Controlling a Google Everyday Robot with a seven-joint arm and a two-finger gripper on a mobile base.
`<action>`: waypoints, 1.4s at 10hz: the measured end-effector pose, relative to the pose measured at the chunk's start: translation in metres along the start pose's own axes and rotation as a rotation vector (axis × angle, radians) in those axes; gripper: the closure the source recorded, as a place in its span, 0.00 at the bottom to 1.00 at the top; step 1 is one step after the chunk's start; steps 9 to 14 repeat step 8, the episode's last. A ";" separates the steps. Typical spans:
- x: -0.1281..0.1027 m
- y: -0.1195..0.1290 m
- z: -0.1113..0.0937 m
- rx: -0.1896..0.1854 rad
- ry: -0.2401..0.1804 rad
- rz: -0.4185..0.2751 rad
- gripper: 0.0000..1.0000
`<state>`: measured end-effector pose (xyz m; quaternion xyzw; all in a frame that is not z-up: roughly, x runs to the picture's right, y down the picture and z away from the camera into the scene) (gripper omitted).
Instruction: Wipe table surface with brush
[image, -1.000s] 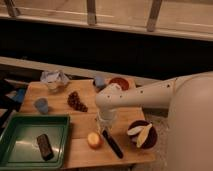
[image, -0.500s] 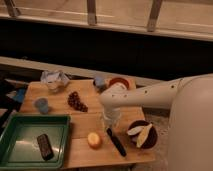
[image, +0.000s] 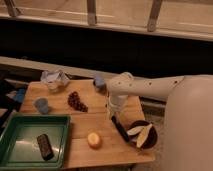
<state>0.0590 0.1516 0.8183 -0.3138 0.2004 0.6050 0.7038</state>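
1. The brush (image: 120, 130) is held in the gripper over the table, towards the near right corner. It runs at a slant, with its far end near the middle of the table and its near end just beside the bowl (image: 143, 135).
2. The gripper (image: 115, 111) hangs pointing down over the far end of the brush. It is closed on the brush.
3. The brush looks slim, stiff and light, and probably smooth enough to roll or twist in a loose grip.
4. The best hold is probably across the narrow handle near the far end, clear of the bowl.
5. A yellow fruit (image: 93, 140) sits near the front edge, left of the brush, and may block a sweep.
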 end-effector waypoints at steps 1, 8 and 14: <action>0.001 0.003 -0.001 0.001 0.000 -0.014 1.00; 0.073 0.020 0.005 0.012 0.015 0.041 1.00; 0.073 0.020 0.005 0.012 0.015 0.041 1.00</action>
